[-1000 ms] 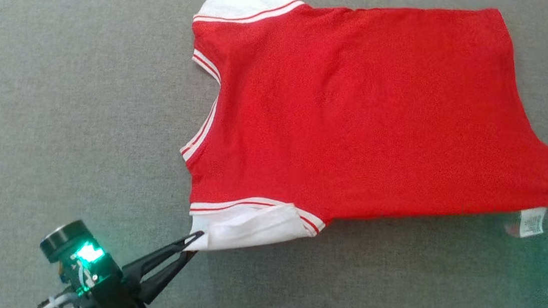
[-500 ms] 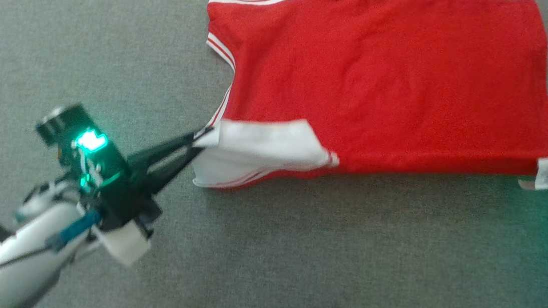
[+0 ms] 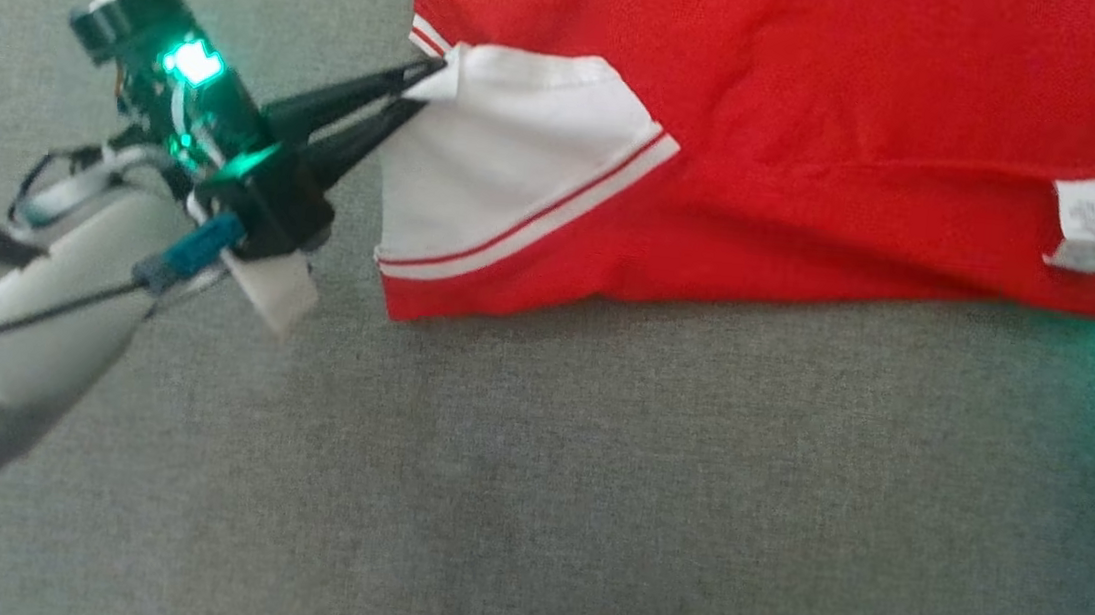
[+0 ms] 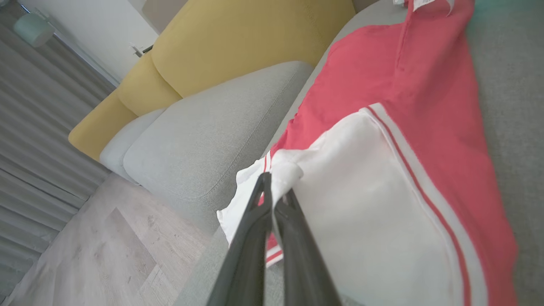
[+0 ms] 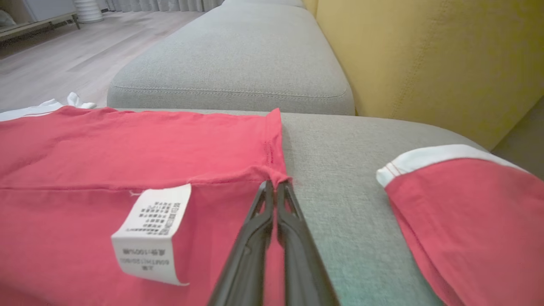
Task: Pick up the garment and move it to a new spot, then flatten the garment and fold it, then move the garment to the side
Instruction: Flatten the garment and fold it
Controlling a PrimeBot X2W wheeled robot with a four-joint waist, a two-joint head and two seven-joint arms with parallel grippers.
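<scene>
The red garment (image 3: 829, 94) lies spread across the upper right of the head view on the grey sofa cushion (image 3: 592, 473), its near edge doubled over onto itself. At the upper left, the left gripper (image 3: 425, 87) is clamped on the corner of the white sleeve (image 3: 513, 143), which lies over the red body. At the centre of the right wrist view, the right gripper (image 5: 274, 183) pinches the garment's hem corner, just right of the white care label (image 5: 148, 233).
</scene>
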